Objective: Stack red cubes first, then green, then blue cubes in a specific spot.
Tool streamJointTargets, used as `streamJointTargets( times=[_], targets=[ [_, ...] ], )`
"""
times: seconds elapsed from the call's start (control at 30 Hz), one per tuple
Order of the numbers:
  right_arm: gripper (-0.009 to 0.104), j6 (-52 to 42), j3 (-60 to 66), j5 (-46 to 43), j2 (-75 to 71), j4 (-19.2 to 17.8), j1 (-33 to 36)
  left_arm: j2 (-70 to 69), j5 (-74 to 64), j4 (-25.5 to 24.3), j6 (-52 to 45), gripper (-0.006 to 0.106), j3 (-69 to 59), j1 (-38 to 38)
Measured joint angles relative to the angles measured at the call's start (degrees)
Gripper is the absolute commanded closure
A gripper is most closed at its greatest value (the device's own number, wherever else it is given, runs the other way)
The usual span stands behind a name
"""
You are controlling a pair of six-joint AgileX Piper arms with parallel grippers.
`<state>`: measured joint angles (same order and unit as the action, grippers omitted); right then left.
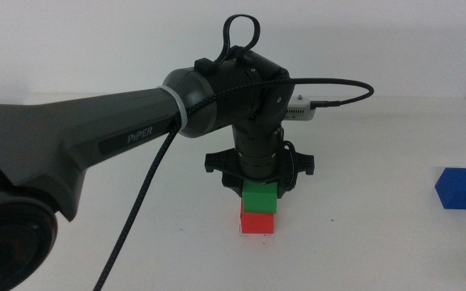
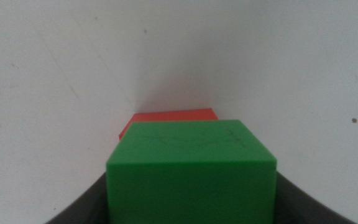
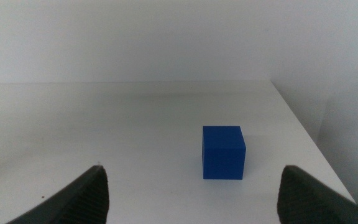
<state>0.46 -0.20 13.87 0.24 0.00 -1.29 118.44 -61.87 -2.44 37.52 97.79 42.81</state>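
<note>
Item: green cube on red cube, gripped by left arm; blue cube apart.

Middle view: the left gripper [image 1: 259, 191] reaches down from the arm entering at the left side, its jaws closed on the green cube [image 1: 260, 200], which sits on top of the red cube [image 1: 258, 223] on the white surface [image 1: 362, 242]. The blue cube [image 1: 460, 188] rests alone well to the right, near the surface edge. Left wrist view: green cube [image 2: 191, 168] fills the space between the dark jaws, touching both; red cube [image 2: 169, 118] shows directly beneath and beyond it. Right wrist view: right gripper [image 3: 191, 199] waits with jaws spread wide and holding nothing; blue cube [image 3: 223, 152] stands upright on the surface ahead, between the two jaws' lines and apart from them.
</note>
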Motion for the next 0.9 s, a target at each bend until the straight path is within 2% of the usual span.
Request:
streamJointTargets(
  times=[0.17,0.4,0.53,0.7,0.8,0.9],
  targets=[
    [0.012,0.0,0.0,0.0,0.0,0.0,0.0,0.1,-0.2,-0.6,-0.2,0.073,0.0,0.0],
    [0.012,0.0,0.0,0.0,0.0,0.0,0.0,0.1,-0.3,-0.7,-1.6,0.028,0.0,0.0],
    [0.012,0.0,0.0,0.0,0.0,0.0,0.0,0.5,-0.2,-1.4,-3.3,0.006,0.0,0.0],
    [0.012,0.0,0.0,0.0,0.0,0.0,0.0,-3.3,0.0,-2.7,-9.1,0.007,-0.2,-0.1],
    [0.012,0.0,0.0,0.0,0.0,0.0,0.0,-10.7,-0.8,-2.4,-18.9,0.007,-0.2,-1.3],
    [0.012,0.0,0.0,0.0,0.0,0.0,0.0,-21.0,-3.1,0.7,-29.5,0.007,-0.2,-3.7]
  ],
)
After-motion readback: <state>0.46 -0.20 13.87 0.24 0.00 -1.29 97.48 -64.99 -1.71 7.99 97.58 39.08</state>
